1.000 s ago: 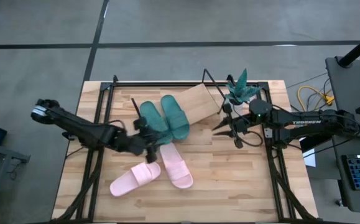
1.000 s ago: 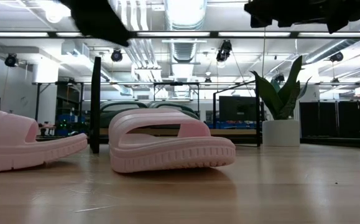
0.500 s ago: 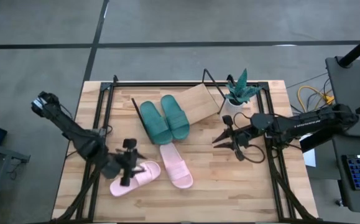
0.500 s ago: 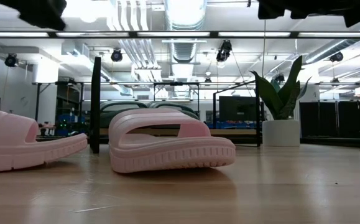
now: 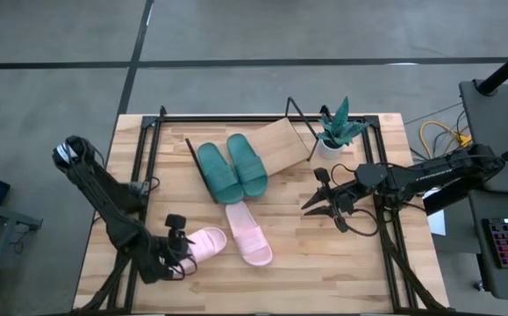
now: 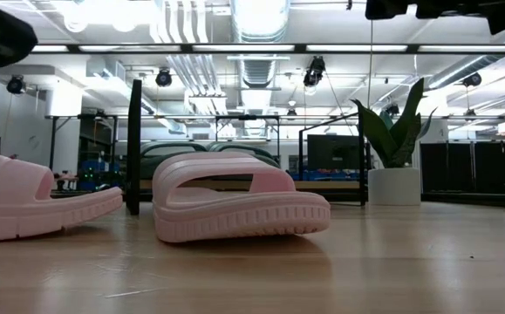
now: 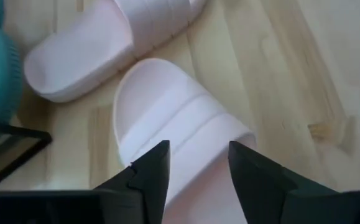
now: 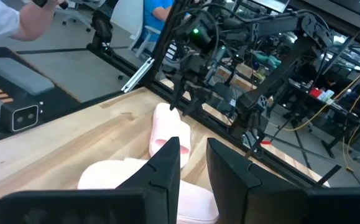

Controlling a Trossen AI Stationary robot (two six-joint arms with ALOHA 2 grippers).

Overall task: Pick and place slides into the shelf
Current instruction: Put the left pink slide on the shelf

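1. Since the earlier frames, the left end effector has swung away from the green sandals on the shelf, toward the near left part of the table, and now sits over the strap of one pink sandal.
2. In the left wrist view its two dark fingers stand apart, one on each side of that pink sandal's strap area; the gap looks moderate, and nothing is clamped between them.
3. Whether the fingers touch the foam cannot be told.
4. The right end effector hangs over the right half of the table, beside the shelf's near right corner, with its fingers a narrow gap apart and holding nothing.
5. The second pink sandal lies just beside the first, toward the table's middle, and the two angle apart in a V.
6. Both pink sandals rest flat on the table, sole down, as the low view shows.
7. The pair of green sandals lies side by side on the left part of the slanted shelf, whose right part is bare wood.
8. A small potted plant stands at the far right of the table, just beside the shelf.
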